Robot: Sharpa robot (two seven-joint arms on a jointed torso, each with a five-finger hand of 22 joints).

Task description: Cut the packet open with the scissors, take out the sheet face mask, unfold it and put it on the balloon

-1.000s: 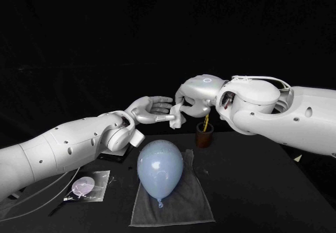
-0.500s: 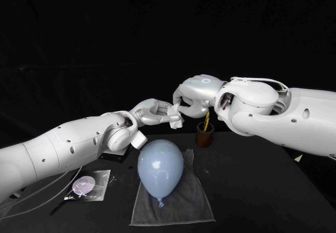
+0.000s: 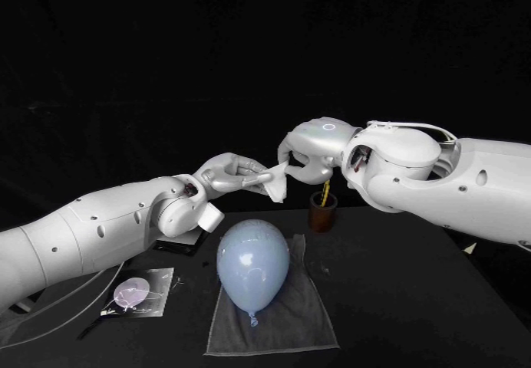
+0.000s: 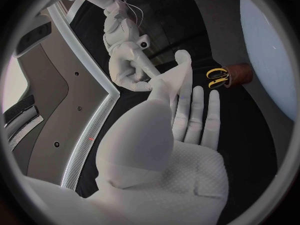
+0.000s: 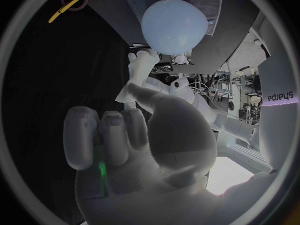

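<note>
The folded white sheet mask (image 3: 275,182) hangs in the air above the table, stretched between my two hands. My left hand (image 3: 235,174) pinches its lower part, and my right hand (image 3: 308,149) grips its upper corner. In the left wrist view the mask (image 4: 179,78) runs as a narrow strip from my left hand (image 4: 187,122) up to my right hand (image 4: 127,60). The pale blue balloon (image 3: 252,262) lies below on a grey towel (image 3: 290,326). The right wrist view shows my right hand (image 5: 147,150) with the balloon (image 5: 174,25) beyond it.
A brown cup (image 3: 322,216) holding the yellow-handled scissors (image 4: 217,77) stands behind the balloon, under my right hand. The packet (image 3: 142,294) lies flat at the table's front left. A dark flat object (image 3: 182,246) sits under my left forearm.
My left hand, open beside the hanging mask a second ago, has closed its fingers on it and lifted a little. The mask is now drawn between both hands.
</note>
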